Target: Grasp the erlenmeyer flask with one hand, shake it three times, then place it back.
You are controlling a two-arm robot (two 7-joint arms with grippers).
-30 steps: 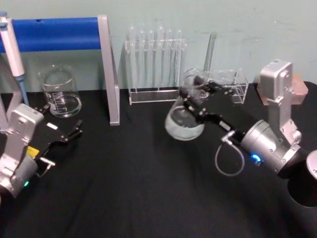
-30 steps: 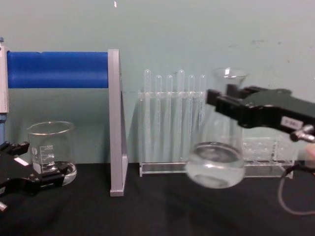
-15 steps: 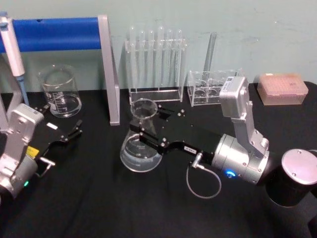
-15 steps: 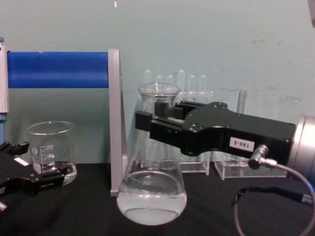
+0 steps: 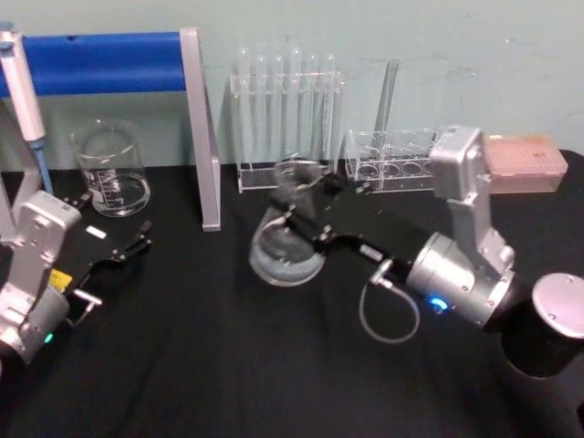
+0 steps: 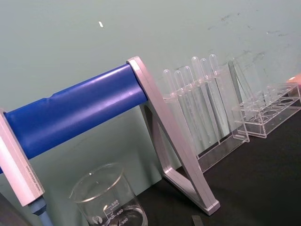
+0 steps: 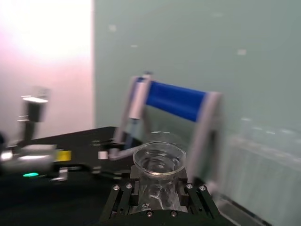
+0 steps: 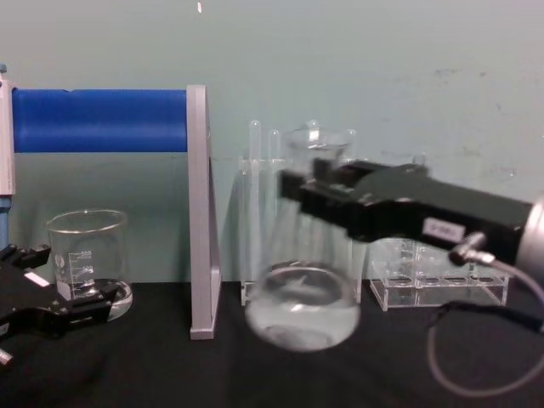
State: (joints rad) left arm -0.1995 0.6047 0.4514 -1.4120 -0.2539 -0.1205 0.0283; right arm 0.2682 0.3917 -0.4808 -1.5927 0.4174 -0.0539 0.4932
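Right gripper clenched on the neck of the erlenmeyer flask, which is held tilted just in front of the test-tube rack, with clear liquid in its base. Left gripper, jaws spread and empty, sits well to the left of the rack above the desk.

Right gripper: extended forward at centre on silver wrist, fingers clamped on erlenmeyer flask neck. Left gripper: parked low left, fingers apart.
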